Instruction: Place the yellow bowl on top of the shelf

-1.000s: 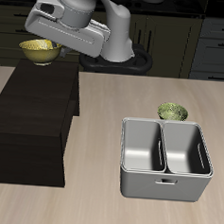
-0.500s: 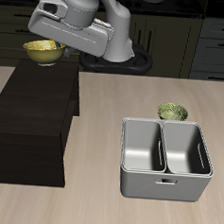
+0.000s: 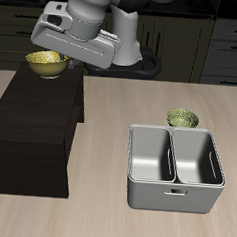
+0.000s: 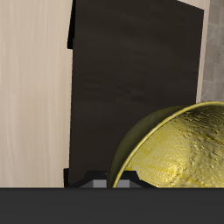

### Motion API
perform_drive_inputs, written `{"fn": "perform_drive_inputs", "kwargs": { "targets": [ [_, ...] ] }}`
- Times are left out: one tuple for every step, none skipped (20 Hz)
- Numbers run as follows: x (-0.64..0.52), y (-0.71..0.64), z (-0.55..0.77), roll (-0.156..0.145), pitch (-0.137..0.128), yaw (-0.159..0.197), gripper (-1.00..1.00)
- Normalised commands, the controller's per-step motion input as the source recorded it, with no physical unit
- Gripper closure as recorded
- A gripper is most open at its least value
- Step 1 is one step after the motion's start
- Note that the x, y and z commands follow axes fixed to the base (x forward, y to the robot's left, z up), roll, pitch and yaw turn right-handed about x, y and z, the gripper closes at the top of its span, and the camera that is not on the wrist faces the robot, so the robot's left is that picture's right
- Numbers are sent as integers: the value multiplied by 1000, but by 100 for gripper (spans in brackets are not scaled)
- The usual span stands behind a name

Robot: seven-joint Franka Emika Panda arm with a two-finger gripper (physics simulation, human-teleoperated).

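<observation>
Yellow bowl [image 3: 45, 63] hangs at the tool [image 3: 57, 58], which pinches its rim, the fingers themselves mostly hidden behind the grey wrist housing in the exterior view and only dark tips showing beside the rim in the wrist view [image 4: 175, 149]. The bowl sits above the back edge of the shelf [image 3: 35, 125], toward the cabinet's twelve o'clock side, and whether it touches the dark flat top cannot be told. That edge is the likely trouble: let go while the bowl overhangs the rear or sits tilted, it could tip off behind the cabinet or roll toward the counter [image 3: 103, 220]. A release from height may make so shallow a dish bounce or skid on the smooth top. Outward, at roughly three o'clock from the shelf, the grey two-compartment bin [image 3: 174, 170] and the olive-green bowl [image 3: 183, 118] behind it stand well apart and seem out of harm's way.
</observation>
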Motion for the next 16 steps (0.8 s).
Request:
{"fn": "perform_drive_inputs", "kwargs": {
  "targets": [
    [-24, 21, -11, 0, 0, 0, 100],
    [81, 3, -223, -3, 25, -16, 100],
    [60, -28, -101, -31, -4, 10, 100],
    [27, 42, -154, 15, 26, -21, 100],
    [66, -4, -153, 0, 35, 13, 100],
    [1, 8, -84, -26, -1, 19, 100],
    [79, 6, -174, -15, 12, 22, 100],
    [89, -26, -237, 13, 66, -23, 100],
    [57, -83, -138, -54, 8, -3, 100],
    [41, -34, -113, -7, -3, 25, 100],
    [123, -93, -230, -10, 51, -45, 100],
    [72, 26, -159, 11, 14, 25, 100],
    [99, -49, -243, -25, 36, 10, 100],
    [76, 2, -210, 0, 36, 5, 100],
    [83, -17, -210, 9, 9, 21, 100],
    [130, 5, -350, 12, 60, -8, 100]
  ]
}}
